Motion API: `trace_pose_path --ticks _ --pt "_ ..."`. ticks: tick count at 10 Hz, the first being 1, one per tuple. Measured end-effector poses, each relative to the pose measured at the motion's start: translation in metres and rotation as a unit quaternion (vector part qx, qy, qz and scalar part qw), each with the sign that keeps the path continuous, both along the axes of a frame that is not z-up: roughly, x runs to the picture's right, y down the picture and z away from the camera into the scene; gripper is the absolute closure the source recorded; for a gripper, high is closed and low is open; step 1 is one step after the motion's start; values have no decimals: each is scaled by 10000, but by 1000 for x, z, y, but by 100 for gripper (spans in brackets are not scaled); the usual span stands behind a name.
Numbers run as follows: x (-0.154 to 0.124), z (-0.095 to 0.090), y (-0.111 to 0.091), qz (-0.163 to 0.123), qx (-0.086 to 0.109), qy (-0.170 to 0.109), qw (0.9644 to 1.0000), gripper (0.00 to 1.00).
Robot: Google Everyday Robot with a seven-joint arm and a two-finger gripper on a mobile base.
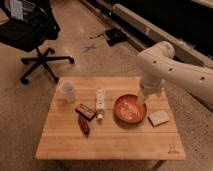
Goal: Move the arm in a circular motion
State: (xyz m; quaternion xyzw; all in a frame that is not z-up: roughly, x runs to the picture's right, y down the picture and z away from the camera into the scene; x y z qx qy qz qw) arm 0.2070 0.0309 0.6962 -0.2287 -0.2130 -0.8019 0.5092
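My cream-white arm (172,67) of thick rounded segments reaches in from the right edge, bends at an elbow above the table's back right, and drops down. Its narrow pale gripper (143,99) hangs over the right rim of an orange bowl (130,110) on the wooden table (110,140).
On the table stand a white cup (68,91), a white tube (100,102), a dark snack bar (85,111), a red packet (84,126) and a tan sponge (158,118). A black office chair (35,35) stands at the back left. Dark fixtures line the back right.
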Motion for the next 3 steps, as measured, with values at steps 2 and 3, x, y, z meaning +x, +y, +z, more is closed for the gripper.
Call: trace_pose_path --ticks 2,3 --pt "-9 21 -17 -261 -27 -164 9995 35" --pt "-20 26 -23 -354 -7 -164 9992 35"
